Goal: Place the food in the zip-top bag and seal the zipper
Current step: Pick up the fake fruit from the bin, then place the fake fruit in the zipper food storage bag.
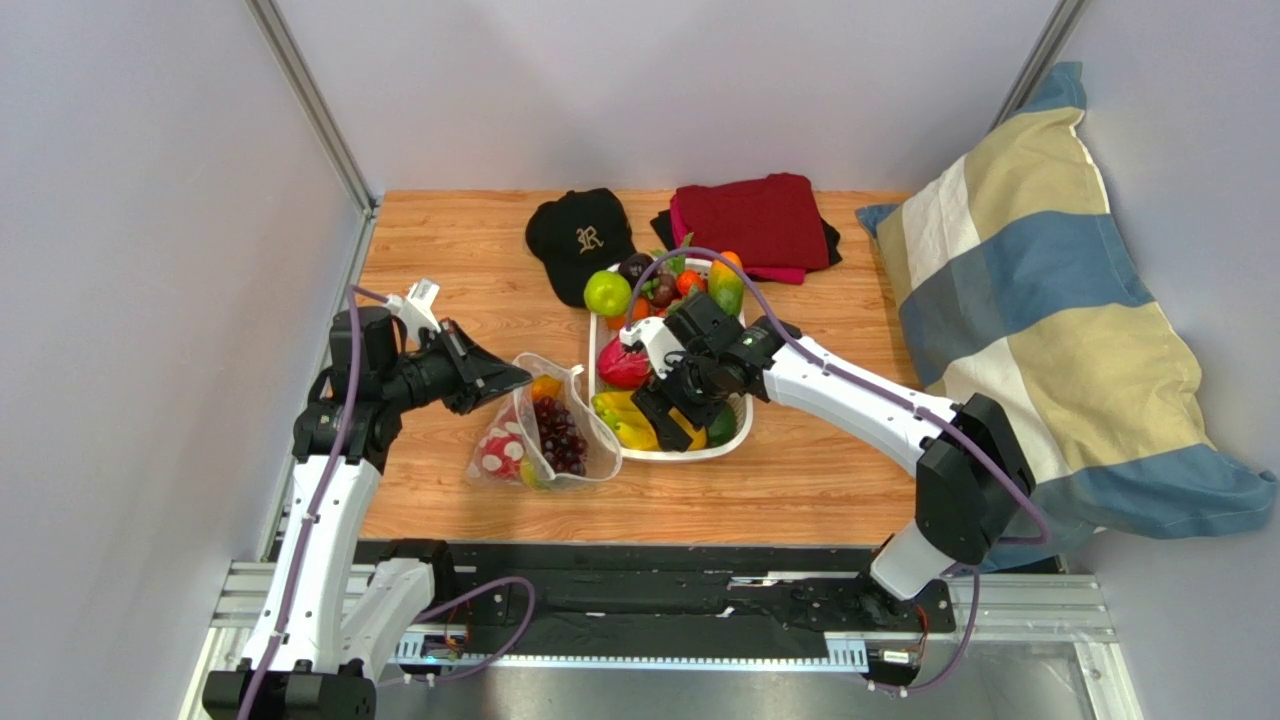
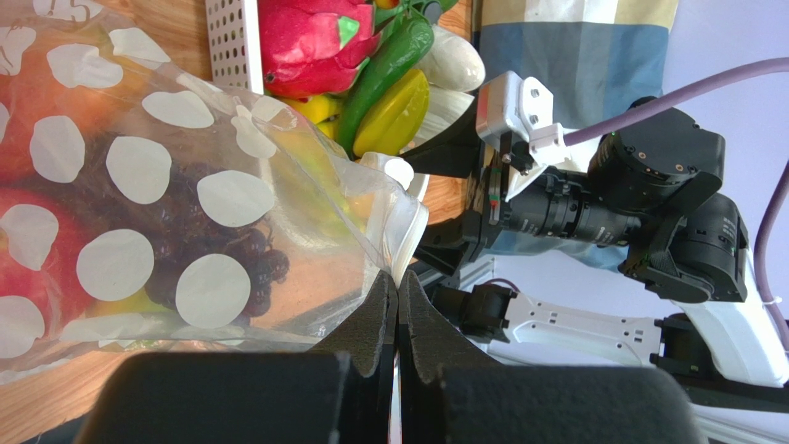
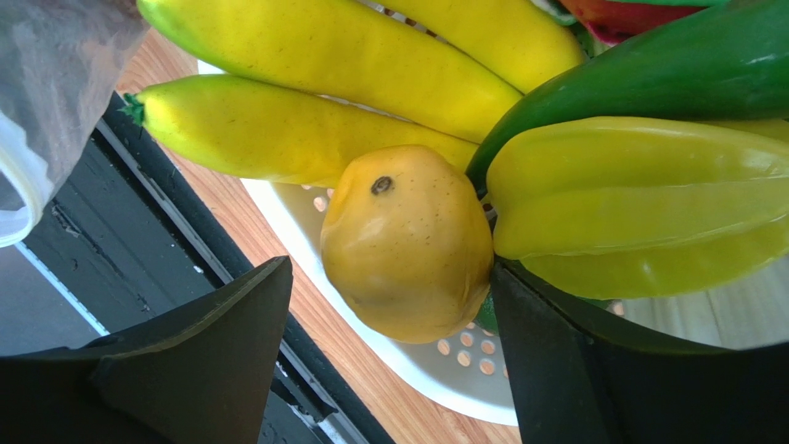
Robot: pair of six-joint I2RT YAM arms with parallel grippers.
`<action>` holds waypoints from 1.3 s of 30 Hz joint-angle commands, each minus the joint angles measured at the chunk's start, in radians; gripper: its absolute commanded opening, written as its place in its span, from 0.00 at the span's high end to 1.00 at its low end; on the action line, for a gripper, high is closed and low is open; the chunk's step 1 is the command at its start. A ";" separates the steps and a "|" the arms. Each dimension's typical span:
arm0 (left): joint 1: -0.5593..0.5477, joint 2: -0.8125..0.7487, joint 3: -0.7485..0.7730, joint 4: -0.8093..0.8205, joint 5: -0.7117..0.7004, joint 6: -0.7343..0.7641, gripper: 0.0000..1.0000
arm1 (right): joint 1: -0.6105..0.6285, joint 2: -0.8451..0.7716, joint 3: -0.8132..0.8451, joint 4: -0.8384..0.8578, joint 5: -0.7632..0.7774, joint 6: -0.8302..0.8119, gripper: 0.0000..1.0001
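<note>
1. The left gripper (image 2: 398, 285), jaws pressed together on the rim of the zip-top bag (image 1: 544, 435), lifts the pouch's mouth toward the white tray (image 1: 718, 444), apparently so the opening faces the incoming food. The bag lies near the worktop's left edge, just beside the tray.
2. A grape bunch (image 2: 218, 242) and a red piece (image 2: 28, 268) show through the dotted film.
3. The right gripper (image 3: 389, 268), fingers spread wide, straddles a yellow-orange fruit (image 3: 407, 242) at the tray's near end, mid-worktop. One finger looks close against it and the other stands apart, so nothing is gripped yet.
4. Bananas (image 3: 306, 55) and a star fruit (image 3: 639, 208) crowd the fruit, which likely leaves little room for the closing fingers.
5. The zipper (image 2: 410, 229) is unsealed and most food sits in the tray, so loading appears far from done.
6. A black cap (image 1: 579, 240) and red cloth (image 1: 751, 218) lie at the far edge.
</note>
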 commanded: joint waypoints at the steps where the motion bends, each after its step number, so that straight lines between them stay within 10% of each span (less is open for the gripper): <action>1: 0.004 -0.010 0.025 0.036 0.008 -0.002 1.00 | 0.002 0.024 0.004 0.035 0.021 -0.016 0.25; 8: 0.004 -0.005 0.028 0.039 0.010 0.001 1.00 | 0.000 0.019 0.020 0.009 0.050 -0.022 0.32; 12: 0.006 -0.007 0.033 0.030 0.011 0.004 1.00 | 0.000 -0.007 0.032 -0.011 0.047 -0.022 0.64; 18: 0.004 -0.016 0.039 0.018 0.008 0.013 1.00 | -0.001 -0.112 0.173 -0.093 -0.028 0.010 0.82; 39: 0.004 -0.022 0.031 0.051 0.034 -0.039 1.00 | 0.143 0.078 0.436 0.110 -0.242 0.228 0.84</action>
